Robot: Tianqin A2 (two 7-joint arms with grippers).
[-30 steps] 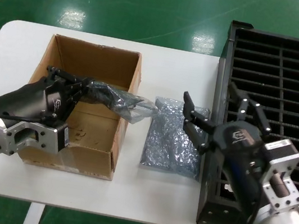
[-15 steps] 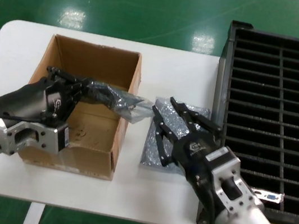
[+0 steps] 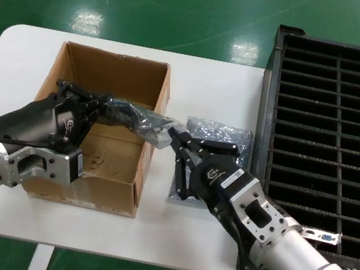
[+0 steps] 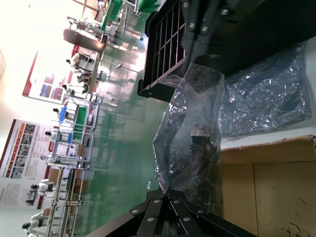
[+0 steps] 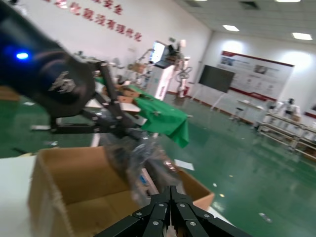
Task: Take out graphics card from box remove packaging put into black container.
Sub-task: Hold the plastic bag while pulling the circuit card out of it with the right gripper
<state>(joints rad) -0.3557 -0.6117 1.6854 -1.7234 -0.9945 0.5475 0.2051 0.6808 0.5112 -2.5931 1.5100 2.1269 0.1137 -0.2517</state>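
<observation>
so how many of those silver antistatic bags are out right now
2. One bag, with something dark inside, is held by the left gripper above the box, the right gripper at its far end. Another bag lies flat on the table between box and black container. Others may be hidden.

Far-left quarter of the table (image 3: pixel 20 62): bare surface is seen between the left edge and the box (image 3: pixel 102 129); the left arm reaches across there. The strip along the far edge, behind the box, is also bare.

The box mouth is partly blocked: the left gripper (image 3: pixel 99 105) is held over it, clamped on the bagged graphics card (image 3: pixel 144 122), which juts out across the box's right wall.

The gap between box and black container (image 3: pixel 328 151) at the right edge is crowded: an emptied packaging (image 3: pixel 224 138) lies flat there, and the right gripper (image 3: pixel 182 142) is held over it, fingers shut at the bag's free end.

The near edge strip is bare.
</observation>
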